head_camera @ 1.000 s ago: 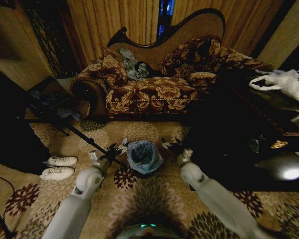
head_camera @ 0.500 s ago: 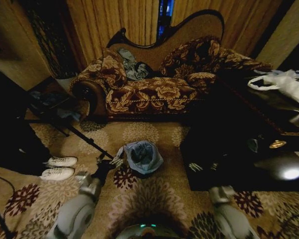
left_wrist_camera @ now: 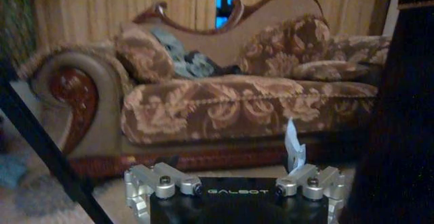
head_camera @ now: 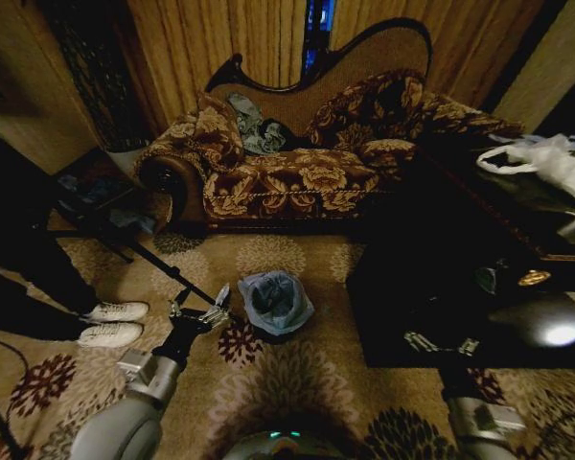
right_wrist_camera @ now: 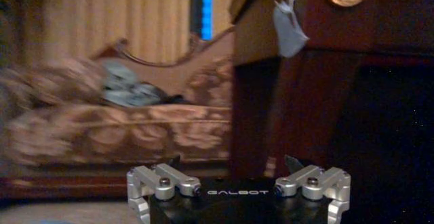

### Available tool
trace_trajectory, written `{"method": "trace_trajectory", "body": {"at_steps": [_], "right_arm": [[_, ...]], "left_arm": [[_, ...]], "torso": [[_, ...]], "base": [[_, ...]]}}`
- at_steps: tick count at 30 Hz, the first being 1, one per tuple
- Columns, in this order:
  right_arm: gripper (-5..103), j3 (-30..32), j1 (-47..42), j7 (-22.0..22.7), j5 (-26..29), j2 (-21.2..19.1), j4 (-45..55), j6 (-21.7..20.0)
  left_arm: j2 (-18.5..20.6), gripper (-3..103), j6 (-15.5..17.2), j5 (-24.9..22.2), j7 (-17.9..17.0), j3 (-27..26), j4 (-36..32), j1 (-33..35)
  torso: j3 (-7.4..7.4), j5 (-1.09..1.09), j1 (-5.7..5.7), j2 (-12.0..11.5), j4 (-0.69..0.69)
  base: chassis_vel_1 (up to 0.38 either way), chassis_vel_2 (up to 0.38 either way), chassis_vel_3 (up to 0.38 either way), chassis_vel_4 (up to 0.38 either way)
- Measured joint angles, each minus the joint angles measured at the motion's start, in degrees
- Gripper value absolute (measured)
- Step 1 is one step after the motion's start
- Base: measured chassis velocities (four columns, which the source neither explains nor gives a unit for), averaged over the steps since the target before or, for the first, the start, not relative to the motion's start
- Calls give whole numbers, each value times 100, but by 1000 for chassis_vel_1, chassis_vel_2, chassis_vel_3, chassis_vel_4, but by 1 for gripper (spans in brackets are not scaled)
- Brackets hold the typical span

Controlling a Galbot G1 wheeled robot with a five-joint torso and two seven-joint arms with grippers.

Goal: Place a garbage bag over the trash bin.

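- A pair of white shoes (head_camera: 113, 322) sits on the patterned floral carpet (head_camera: 287, 383) at the far left of the head view.
- The left gripper (head_camera: 199, 311) hovers high over the carpet just left of the bin, its fingers spread apart and holding nothing.
- The small round black trash bin (head_camera: 273, 332) stands on the carpet in front of the brown floral upholstered sofa (head_camera: 297, 172); the thin pale blue wrinkly garbage bag (head_camera: 274, 298) lies over its mouth, draped down its rim.
- The right gripper (head_camera: 442, 344) is well apart to the right, before the dark wooden cabinet (head_camera: 431, 287), fingers parted and empty.
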Motion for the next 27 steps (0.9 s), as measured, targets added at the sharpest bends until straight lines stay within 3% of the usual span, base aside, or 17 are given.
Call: {"method": "trace_trajectory", "body": {"at_steps": [1,2,5,12,27], "right_arm": [[100,125,-99,-347,330,-43,80,-59],[100,125,-99,-347,330,-43,80,-59],[100,505,-186,-1019,680,-157,41,-89],[100,612,-141,-959,658,-147,-171,49],[100,542,-173,-868,478,196,-384,214]], "left_arm": [[-36,100,90,-47,104,-43,0,29],[-36,100,90,-47,104,-43,0,29],[-113,100,213,-78,309,-179,6,105],[-237,100,226,79,286,-297,23,205],[-251,100,272,-186,50,-217,38,87]], "torso": [[0,0,0,0,0],[0,0,0,0,0],[0,1,0,0,0],[0,2,0,0,0],[0,1,0,-1,0]], "base": [[0,0,0,0],[0,0,0,0],[0,0,0,0],[0,0,0,0],[0,0,0,0]]}}
